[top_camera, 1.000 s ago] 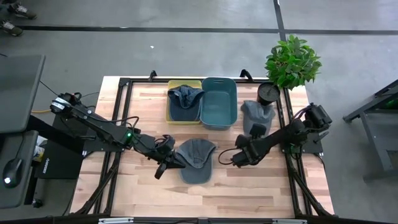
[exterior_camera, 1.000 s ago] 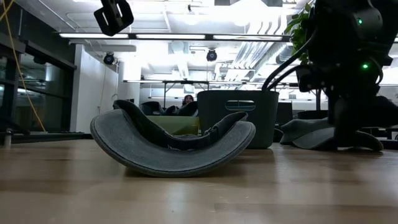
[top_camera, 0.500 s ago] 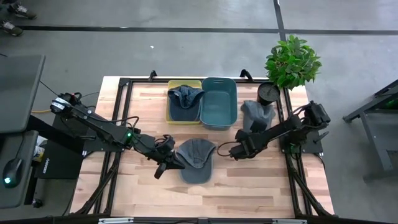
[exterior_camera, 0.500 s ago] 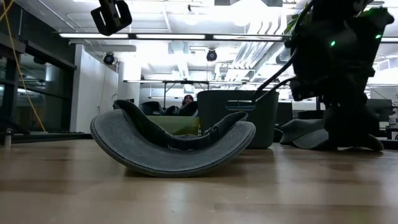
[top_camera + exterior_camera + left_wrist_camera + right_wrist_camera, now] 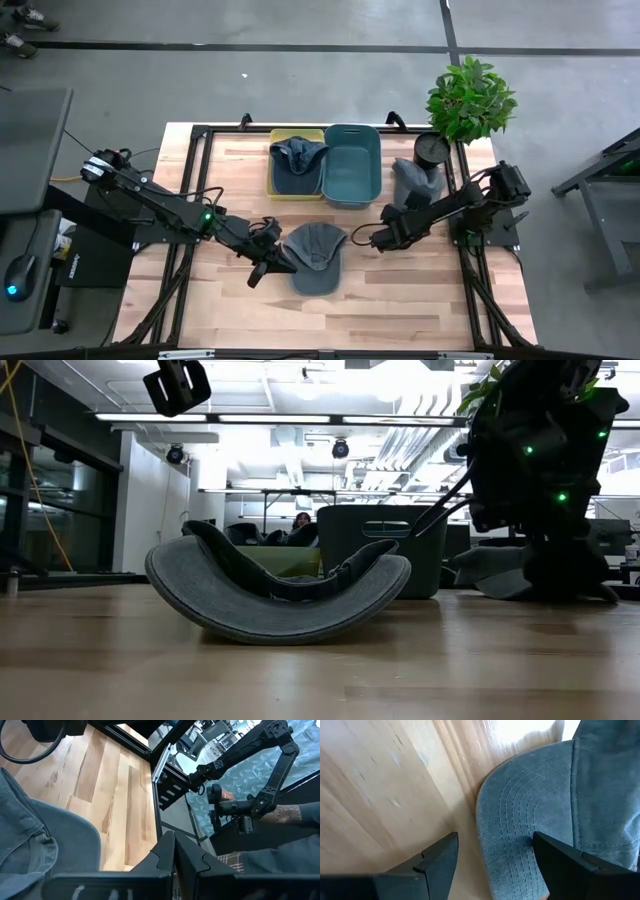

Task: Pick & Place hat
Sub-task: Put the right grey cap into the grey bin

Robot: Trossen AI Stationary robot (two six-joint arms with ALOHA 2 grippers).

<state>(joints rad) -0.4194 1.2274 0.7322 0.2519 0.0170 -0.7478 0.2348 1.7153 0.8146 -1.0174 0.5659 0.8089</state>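
A grey-blue cap (image 5: 316, 258) lies in the middle of the table, resting on the curved underside of its brim (image 5: 270, 615). My left gripper (image 5: 262, 270) is shut beside the cap's left edge, and its closed fingers (image 5: 173, 851) hold nothing. My right gripper (image 5: 358, 240) is open at the cap beside the potted plant. In the right wrist view its fingers (image 5: 440, 857) stand on either side of the stitched brim (image 5: 520, 810). I see no touch.
A yellow tray (image 5: 280, 190) at the far side holds another cap (image 5: 298, 154), and a teal bin (image 5: 352, 165) stands next to it. A third cap (image 5: 415, 178) lies beside a potted plant (image 5: 468, 100). Bare wood stretches along the near edge.
My right gripper has moved a little toward the far edge. The cap has stayed in place.
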